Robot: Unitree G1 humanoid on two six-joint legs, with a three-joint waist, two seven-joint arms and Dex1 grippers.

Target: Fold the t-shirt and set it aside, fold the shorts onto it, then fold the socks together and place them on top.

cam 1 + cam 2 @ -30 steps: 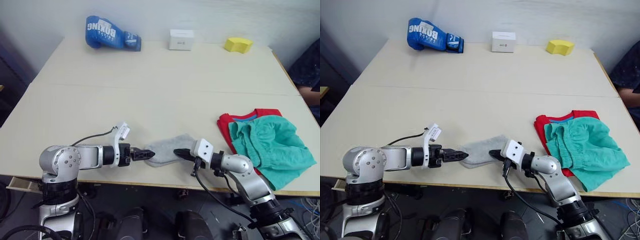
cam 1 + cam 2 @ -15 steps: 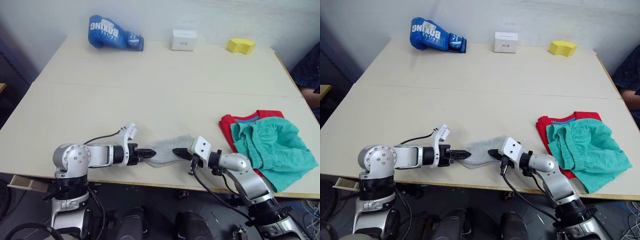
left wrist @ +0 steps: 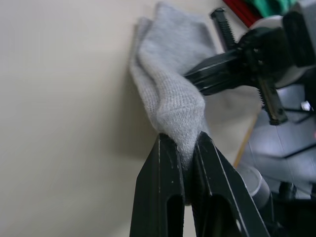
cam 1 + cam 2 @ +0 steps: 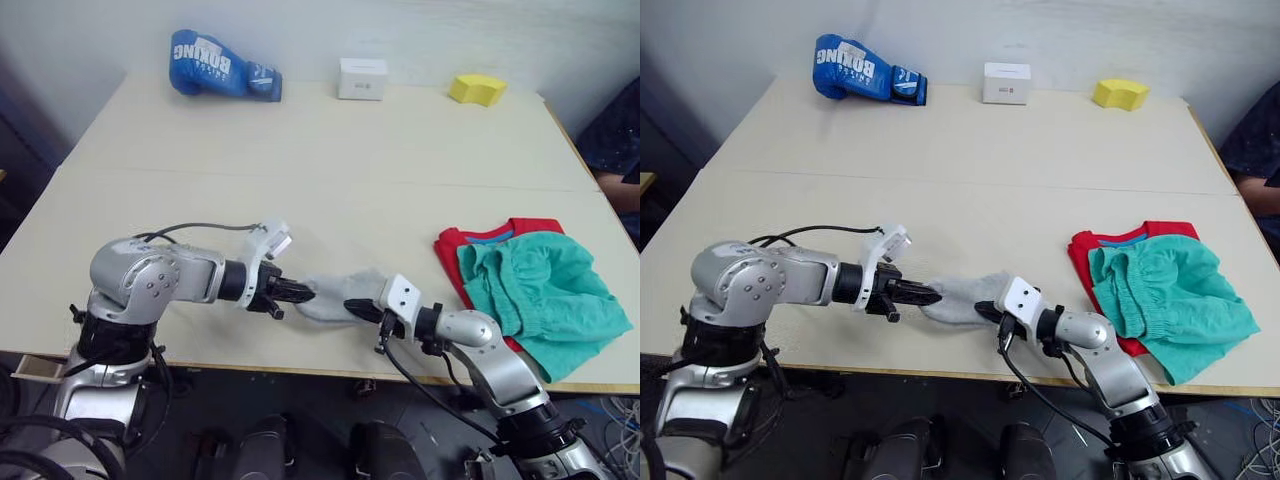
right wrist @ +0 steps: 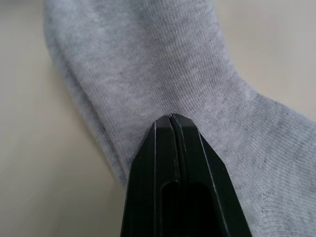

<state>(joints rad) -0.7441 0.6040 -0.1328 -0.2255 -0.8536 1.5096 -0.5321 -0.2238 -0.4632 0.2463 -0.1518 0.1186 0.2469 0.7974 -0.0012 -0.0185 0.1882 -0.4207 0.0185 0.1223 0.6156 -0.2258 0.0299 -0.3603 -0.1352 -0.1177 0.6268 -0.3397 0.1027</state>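
The light grey socks [image 4: 337, 296] lie stacked near the table's front edge. My left gripper [image 4: 306, 293] is shut on their left end, and in the left wrist view a fold of socks [image 3: 168, 94] is pinched between the fingers [image 3: 165, 168] and bunched up. My right gripper [image 4: 352, 306] is shut, its tips resting on the right part of the socks [image 5: 148, 74]; it also appears in the left wrist view as the black right gripper [image 3: 217, 74]. At the right, the teal shorts [image 4: 540, 290] lie folded on the red t-shirt [image 4: 452, 250].
Along the far edge sit a blue boxing glove [image 4: 222, 78], a white box [image 4: 362, 78] and a yellow block [image 4: 476, 89]. A person's dark sleeve [image 4: 620, 150] shows at the right edge. The cream table [image 4: 300, 190] is bare across its middle.
My left gripper has shut on the socks' left end and lifted it a little, bunching the cloth. The left arm has swung inward. The right gripper has stayed put.
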